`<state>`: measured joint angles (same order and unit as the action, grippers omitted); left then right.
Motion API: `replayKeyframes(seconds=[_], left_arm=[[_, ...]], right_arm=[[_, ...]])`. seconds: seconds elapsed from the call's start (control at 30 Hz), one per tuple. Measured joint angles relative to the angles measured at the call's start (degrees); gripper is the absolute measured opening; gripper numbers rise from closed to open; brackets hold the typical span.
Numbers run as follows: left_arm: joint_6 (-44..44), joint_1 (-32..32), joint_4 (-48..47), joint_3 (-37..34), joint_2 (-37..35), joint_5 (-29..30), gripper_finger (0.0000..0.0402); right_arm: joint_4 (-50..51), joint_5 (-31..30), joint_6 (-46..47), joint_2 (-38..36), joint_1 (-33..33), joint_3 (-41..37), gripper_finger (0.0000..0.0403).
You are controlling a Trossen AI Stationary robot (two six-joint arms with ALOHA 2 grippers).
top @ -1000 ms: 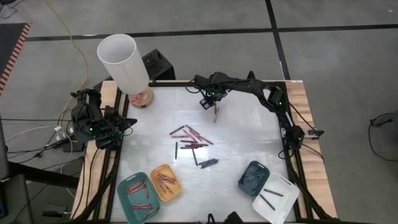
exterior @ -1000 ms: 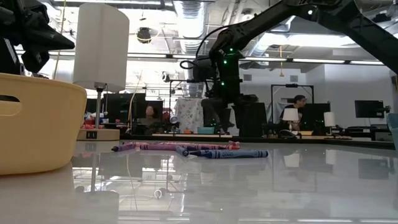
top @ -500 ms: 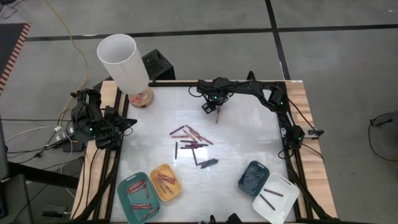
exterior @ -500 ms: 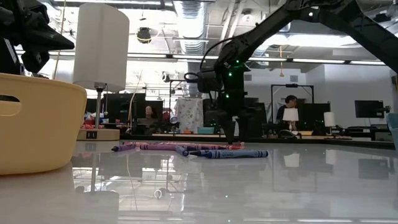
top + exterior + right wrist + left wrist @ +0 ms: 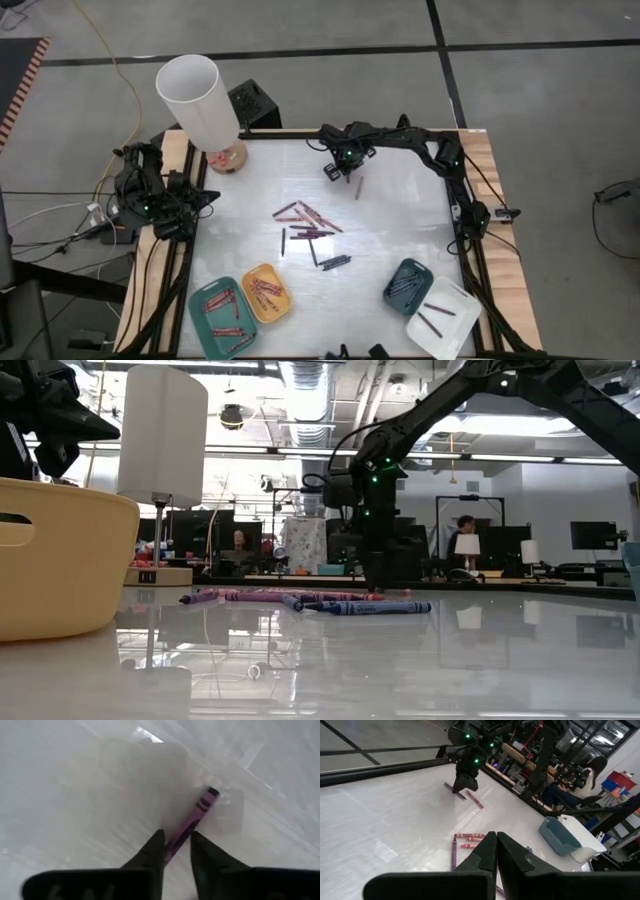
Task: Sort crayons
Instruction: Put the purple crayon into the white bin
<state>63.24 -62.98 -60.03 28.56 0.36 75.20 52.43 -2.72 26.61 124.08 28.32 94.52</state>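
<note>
Loose crayons (image 5: 305, 225) lie scattered mid-table on the white table (image 5: 400, 230), a dozen or so, purple, pink and blue ones showing in the low view. One purple crayon (image 5: 189, 826) sits apart at the far side, lying flat on the tabletop between the tips of the right gripper (image 5: 175, 854), whose jaws stand narrow around its lower end; whether they actually pinch it I cannot tell, contact looks close. In the high view the right gripper (image 5: 340, 170) is at the far centre of the table with the crayon poking out just below it. Left gripper (image 5: 491, 851) waits over the left edge of the table, jaws closed and holding nothing. Sorted so far: several reddish crayons in the teal tray (image 5: 205, 310) and in the yellow tray (image 5: 282, 305) at the near left, a few dark ones in the dark-blue tray (image 5: 418, 290) and two in the white tray (image 5: 460, 305) at the near right. Judging by the pile left, the task is maybe halfway; the mid-table scatter and the far crayon are not yet sorted. A white lamp (image 5: 200, 100) stands at the far left corner.
</note>
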Motion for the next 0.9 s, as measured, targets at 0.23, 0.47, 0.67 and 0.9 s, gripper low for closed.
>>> replayKeyframes(seconds=[0.23, 0.47, 0.67, 0.9], left_arm=[[0.00, 0.00, -0.04, 0.00, 0.00, 0.00, 0.0000], [0.00, 0.00, -0.06, -0.02, 0.00, 0.04, 0.0000], [0.00, 0.00, -0.07, -0.04, 0.00, 0.13, 0.0000], [0.00, 0.00, -0.07, -0.04, 0.00, 0.20, 0.0000]], right_arm=[[-1.42, -0.52, -0.14, 0.18, -1.10, 0.45, 0.0011], [2.13, -1.63, -1.74, 0.93, -2.22, 6.39, 0.0005], [3.78, -2.47, -4.99, 0.04, -5.61, 13.22, 0.0002], [7.61, -2.71, -11.50, -0.07, -12.61, 24.03, 0.0001]])
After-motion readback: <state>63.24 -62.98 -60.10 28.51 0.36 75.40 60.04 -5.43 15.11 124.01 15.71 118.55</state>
